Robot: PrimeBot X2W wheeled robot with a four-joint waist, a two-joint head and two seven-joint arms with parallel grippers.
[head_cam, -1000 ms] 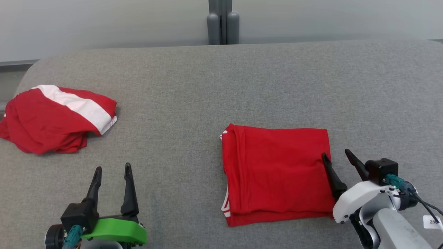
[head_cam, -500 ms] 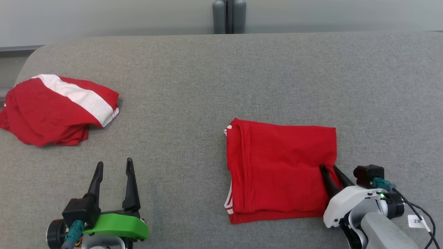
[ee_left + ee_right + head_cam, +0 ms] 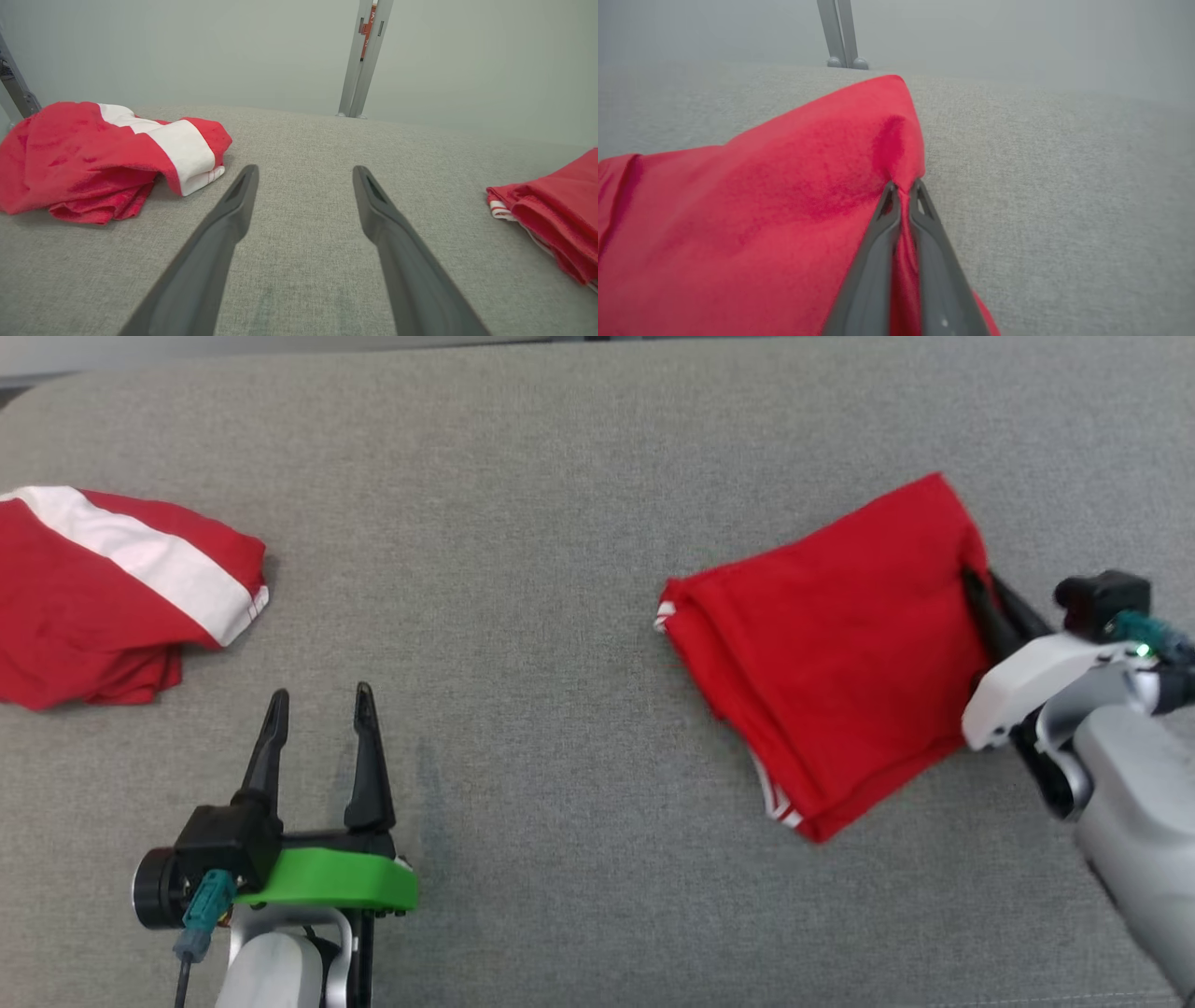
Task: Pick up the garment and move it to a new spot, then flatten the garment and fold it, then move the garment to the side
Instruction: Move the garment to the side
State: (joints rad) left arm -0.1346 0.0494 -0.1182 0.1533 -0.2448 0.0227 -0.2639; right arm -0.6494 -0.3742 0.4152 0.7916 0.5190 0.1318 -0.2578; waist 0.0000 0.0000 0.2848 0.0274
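The folded red garment (image 3: 840, 653) lies toward the right of the grey worktop (image 3: 560, 523), stretching left from the right end effector (image 3: 980, 581), whose fingers pinch its right edge. The left end effector (image 3: 321, 693) — spread, empty — sits well apart, nearer a crumpled red-and-white heap (image 3: 112, 597). How many layers are pinched is hidden.

Head view overhead, wrist views low, sharing folded garment (image 3: 840, 653)

Grey fabric surface (image 3: 560, 476): spans frame | red-and-white cloth heap (image 3: 112, 597): left edge, crumpled | grey post (image 3: 362, 60): top centre, behind surface
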